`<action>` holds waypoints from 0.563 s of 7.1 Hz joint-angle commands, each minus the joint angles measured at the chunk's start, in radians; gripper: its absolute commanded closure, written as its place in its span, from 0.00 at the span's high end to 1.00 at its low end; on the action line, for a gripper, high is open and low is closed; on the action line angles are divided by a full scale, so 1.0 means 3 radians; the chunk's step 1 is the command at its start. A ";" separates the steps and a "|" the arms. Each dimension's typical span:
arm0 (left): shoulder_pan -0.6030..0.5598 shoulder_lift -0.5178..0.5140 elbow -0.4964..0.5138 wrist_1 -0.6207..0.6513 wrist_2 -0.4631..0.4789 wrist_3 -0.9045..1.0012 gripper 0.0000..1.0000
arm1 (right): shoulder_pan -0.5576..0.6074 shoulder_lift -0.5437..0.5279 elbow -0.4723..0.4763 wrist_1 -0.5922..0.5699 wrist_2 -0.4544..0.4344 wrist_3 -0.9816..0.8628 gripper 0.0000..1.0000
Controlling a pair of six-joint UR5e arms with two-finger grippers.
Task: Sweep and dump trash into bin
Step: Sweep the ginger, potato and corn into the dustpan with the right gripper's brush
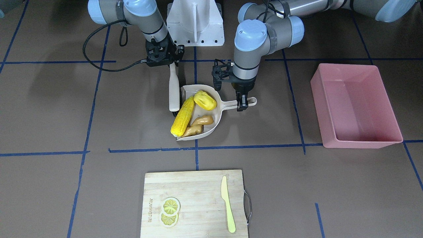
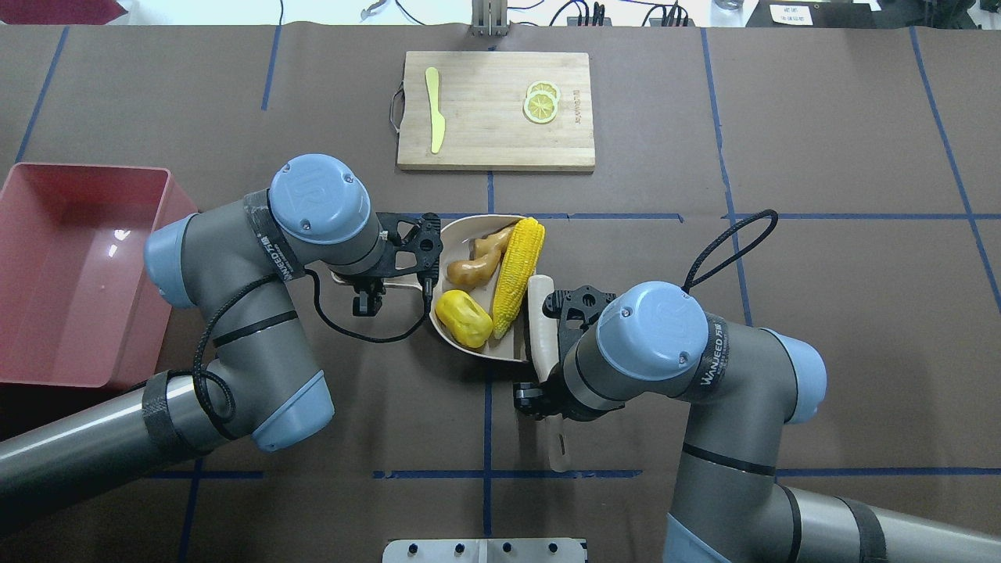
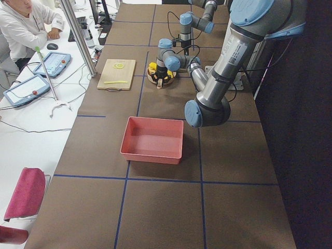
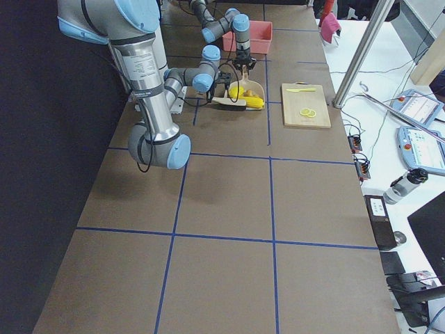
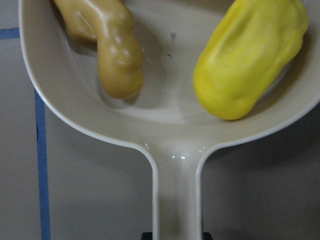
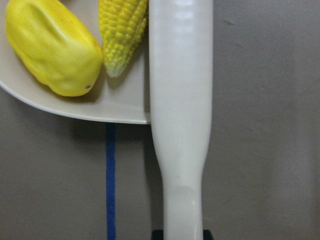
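Left pincer [image 1: 242,106] is clamped on the dustpan [image 1: 216,116] handle, right pincer [image 1: 172,63] on the brush [image 1: 173,89] — corn [image 1: 183,115] at the dustpan's mouth could be spilled by tilting.

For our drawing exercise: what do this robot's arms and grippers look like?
The left arm and right arm are grey tubes with rounded joints and light-blue caps. Each has a band with white lettering and a black cable looping to the wrist. The left gripper and right gripper are black and two-fingered.
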 commanded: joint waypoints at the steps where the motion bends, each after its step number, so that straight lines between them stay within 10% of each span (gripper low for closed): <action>1: 0.0007 -0.0011 0.0014 -0.0008 -0.0005 -0.0009 0.09 | 0.0001 0.0107 -0.0025 -0.0004 -0.0004 0.0002 0.00; 4: 0.0007 0.0029 0.0009 -0.0156 -0.0015 -0.0019 0.09 | 0.0011 0.0123 -0.0026 0.0001 0.0001 0.0018 0.00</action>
